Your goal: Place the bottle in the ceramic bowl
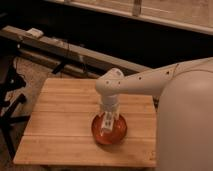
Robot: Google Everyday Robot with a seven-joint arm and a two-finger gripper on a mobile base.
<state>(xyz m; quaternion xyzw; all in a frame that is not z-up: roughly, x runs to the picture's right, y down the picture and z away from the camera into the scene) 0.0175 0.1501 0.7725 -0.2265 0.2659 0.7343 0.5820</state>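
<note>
- The ceramic bowl sits on the wooden bench, close to the bench's near edge and right of its middle, nearer the right edge than the left.
- The bowl is round, shallow and orange-red, and its whole base rests on the planks.
- The gripper hangs straight down over the bowl, its lower end inside the ring of the rim.
- A white arm reaches in from the right, past the bench's right edge, and bends at a rounded joint above the bowl.
- The bottle shows as a small pale upright shape at the gripper's tip, over the bowl's inner floor, slightly toward the far side of the bowl.
- Whether the fingers are spread or pinching the bottle cannot be told; the bottle and the gripper's tip merge into one pale shape.
- Whether the bottle touches the bowl's floor cannot be told either.
- The robot's large pale body fills the right side of the view, covering the bench's near right corner.
</note>
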